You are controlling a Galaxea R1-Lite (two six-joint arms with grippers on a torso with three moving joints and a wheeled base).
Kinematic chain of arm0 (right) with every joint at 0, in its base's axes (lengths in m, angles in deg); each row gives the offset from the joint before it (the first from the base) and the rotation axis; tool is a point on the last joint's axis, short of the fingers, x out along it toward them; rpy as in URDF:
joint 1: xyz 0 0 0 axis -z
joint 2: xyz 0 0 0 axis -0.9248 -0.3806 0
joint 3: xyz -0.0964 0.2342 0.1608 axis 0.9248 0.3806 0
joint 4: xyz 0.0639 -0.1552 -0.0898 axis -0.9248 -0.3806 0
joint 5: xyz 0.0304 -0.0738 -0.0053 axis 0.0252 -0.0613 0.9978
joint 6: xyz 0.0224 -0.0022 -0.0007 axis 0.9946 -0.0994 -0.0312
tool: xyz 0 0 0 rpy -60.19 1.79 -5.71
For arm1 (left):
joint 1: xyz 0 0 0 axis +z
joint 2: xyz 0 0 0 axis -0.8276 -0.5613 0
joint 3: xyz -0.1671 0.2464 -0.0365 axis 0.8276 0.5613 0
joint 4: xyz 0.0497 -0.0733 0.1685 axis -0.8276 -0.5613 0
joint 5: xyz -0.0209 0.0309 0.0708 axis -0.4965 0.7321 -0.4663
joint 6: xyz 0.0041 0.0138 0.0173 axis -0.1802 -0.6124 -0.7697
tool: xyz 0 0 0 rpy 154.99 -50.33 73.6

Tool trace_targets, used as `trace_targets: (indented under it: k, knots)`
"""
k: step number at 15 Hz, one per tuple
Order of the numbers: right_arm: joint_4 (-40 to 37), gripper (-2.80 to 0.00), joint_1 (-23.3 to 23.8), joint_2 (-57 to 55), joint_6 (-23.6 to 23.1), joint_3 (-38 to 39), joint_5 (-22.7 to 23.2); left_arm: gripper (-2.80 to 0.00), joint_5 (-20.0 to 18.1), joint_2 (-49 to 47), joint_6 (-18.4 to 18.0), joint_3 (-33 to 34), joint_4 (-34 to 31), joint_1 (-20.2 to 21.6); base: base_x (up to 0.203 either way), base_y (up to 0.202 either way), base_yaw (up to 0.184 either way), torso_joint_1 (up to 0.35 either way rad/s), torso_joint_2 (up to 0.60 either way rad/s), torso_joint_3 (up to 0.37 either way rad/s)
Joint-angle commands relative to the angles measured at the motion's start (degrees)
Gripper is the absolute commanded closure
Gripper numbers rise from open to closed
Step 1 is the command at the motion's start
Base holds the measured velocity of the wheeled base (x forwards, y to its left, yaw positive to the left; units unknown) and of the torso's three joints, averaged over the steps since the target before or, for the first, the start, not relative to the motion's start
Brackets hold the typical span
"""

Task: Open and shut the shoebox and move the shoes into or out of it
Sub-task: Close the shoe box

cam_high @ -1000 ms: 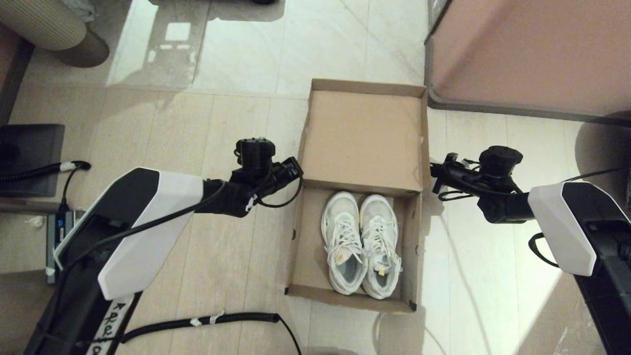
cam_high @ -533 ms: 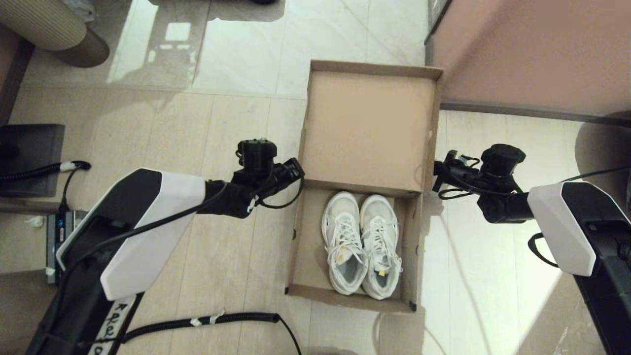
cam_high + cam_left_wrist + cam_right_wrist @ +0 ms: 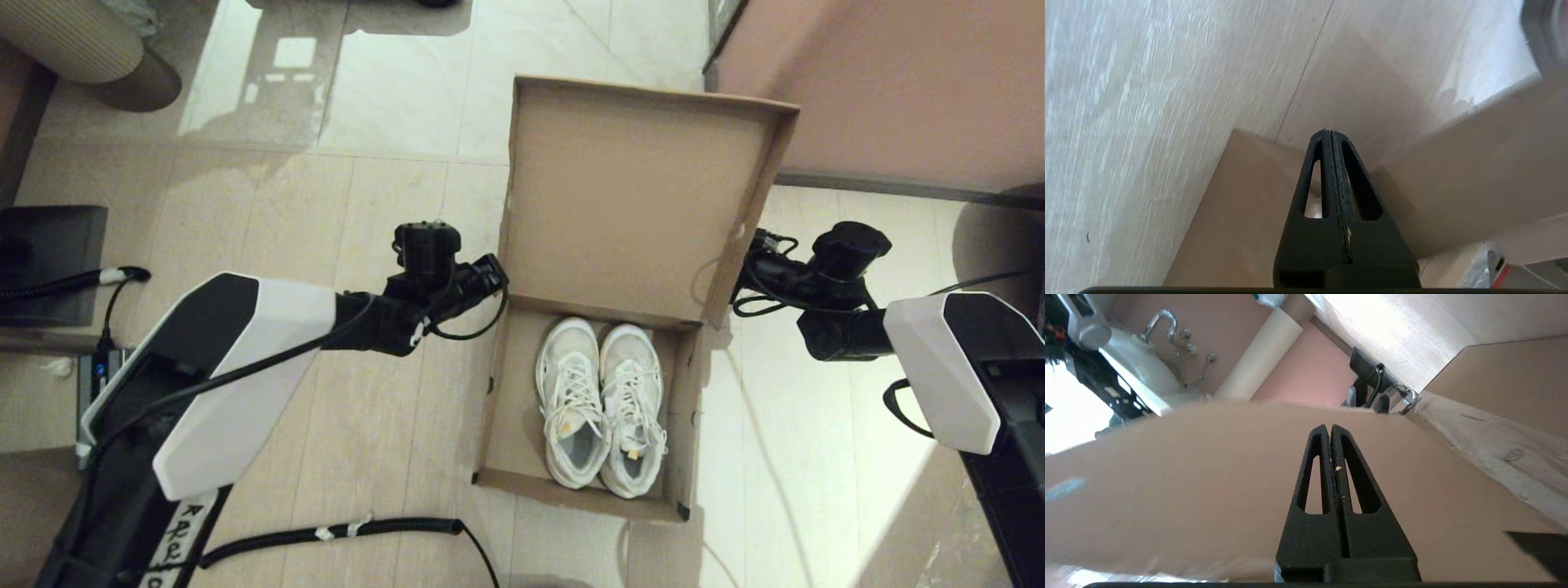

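The shoebox (image 3: pixel 588 392) sits on the floor, white sneakers (image 3: pixel 602 407) inside, lid (image 3: pixel 629 196) half-raised. Left pincer (image 3: pixel 490 282) and right pincer (image 3: pixel 747 261), both pressed closed on nothing, flank its side edges (closing, I'd guess); next, tip it forward evenly.

Warm indoor light, floor (image 3: pixel 392 90) glare (far side), blurred wrist views

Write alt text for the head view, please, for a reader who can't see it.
A plain brown cardboard shoebox sits open on a pale floor, its flap lid raised, holding a pair of white mesh lace-up sneakers side by side. The left gripper is at the lid's left edge, and the right gripper is at its right edge.
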State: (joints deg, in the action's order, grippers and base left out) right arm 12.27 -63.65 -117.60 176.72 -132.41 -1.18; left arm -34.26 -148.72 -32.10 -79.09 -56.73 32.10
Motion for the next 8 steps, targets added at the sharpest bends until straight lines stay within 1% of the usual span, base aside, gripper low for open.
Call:
trace_targets:
  k: [1, 3, 5, 6, 8]
  knots:
    - [0.4, 0.00, 0.5, 1.8, 0.9, 0.0, 1.8, 0.00, 0.1, 1.8, 0.2, 0.0, -0.1, 0.0, 0.000, 0.000, 0.000, 0.000, 0.00, 0.000]
    - [0.5, 0.00, 1.2, 3.0, 2.1, 0.0, 2.9, 0.00, 1.3, 3.6, 0.2, 0.1, -0.2, 0.1, 0.000, 0.000, 0.000, 0.000, 0.00, 0.000]
    - [0.5, 0.00, 1.7, 4.3, 2.6, 0.0, 4.4, 0.00, 5.3, 5.7, 0.1, 0.5, -0.5, 0.5, 0.000, 0.000, 0.000, 0.000, 0.00, 0.000]
    - [0.5, 0.00, 1.7, 4.7, 2.7, 0.0, 4.7, 0.00, 6.3, 6.4, 0.1, 0.5, -0.5, 0.9, 0.000, 0.000, 0.000, 0.000, 0.00, 0.000]
    - [0.5, 0.00, 1.7, 6.2, 3.4, 0.1, 4.9, 0.00, 6.9, 8.1, 0.0, 0.4, -0.4, 1.9, 0.000, 0.000, 0.000, 0.000, 0.00, 0.000]
